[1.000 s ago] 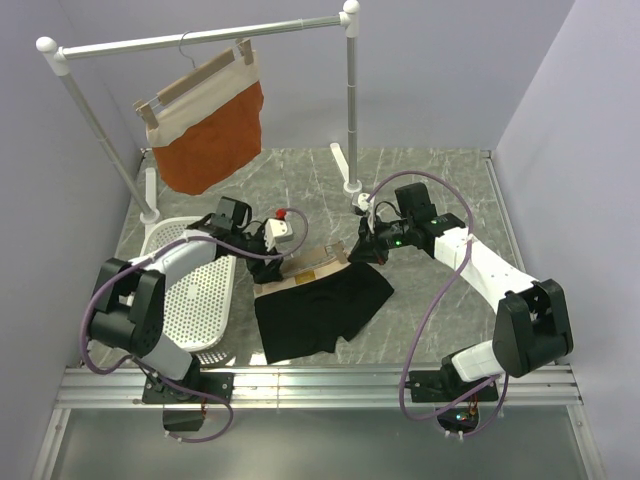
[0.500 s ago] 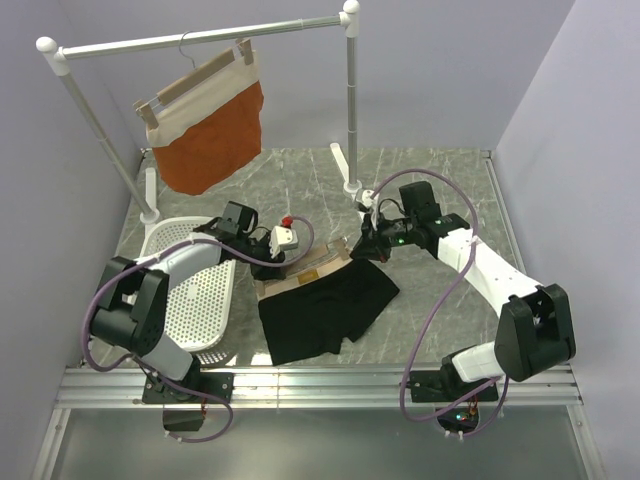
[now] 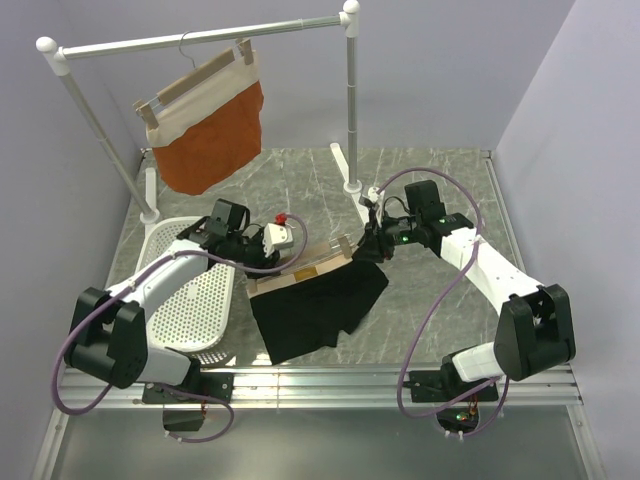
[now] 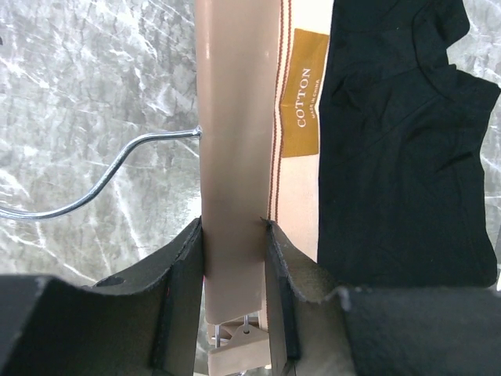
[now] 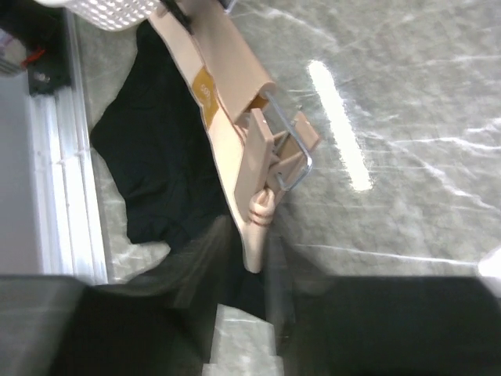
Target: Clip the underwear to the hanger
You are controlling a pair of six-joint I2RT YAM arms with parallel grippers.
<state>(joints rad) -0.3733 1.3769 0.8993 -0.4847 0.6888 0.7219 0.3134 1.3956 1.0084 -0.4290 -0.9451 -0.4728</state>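
The pale wooden hanger (image 3: pixel 300 266) is held off the floor, slanting from lower left to upper right. The black underwear (image 3: pixel 315 308) with its tan waistband hangs from it. My left gripper (image 3: pixel 268 264) is shut on the bar near its left end. In the left wrist view the fingers (image 4: pixel 182 298) clamp the bar (image 4: pixel 231 157). A clip (image 4: pixel 239 351) shows below, the wire hook (image 4: pixel 94 189) left, and the labelled waistband (image 4: pixel 301 94) and black fabric (image 4: pixel 399 141) right. My right gripper (image 3: pixel 362 247) is opening at the waistband's right corner, just beyond the other clip (image 5: pixel 274 149).
A white rack (image 3: pixel 200 38) at the back holds a twin hanger with a rust-orange garment (image 3: pixel 210 135). Its right post (image 3: pixel 352 100) stands just behind my right gripper. A white perforated basket (image 3: pixel 195 300) lies under my left arm. A metal rail (image 3: pixel 320 385) runs along the near edge.
My left gripper has closed on the hanger's bar and risen a little. The underwear now hangs below the bar and has shifted a little to the left. My left arm has stretched out.
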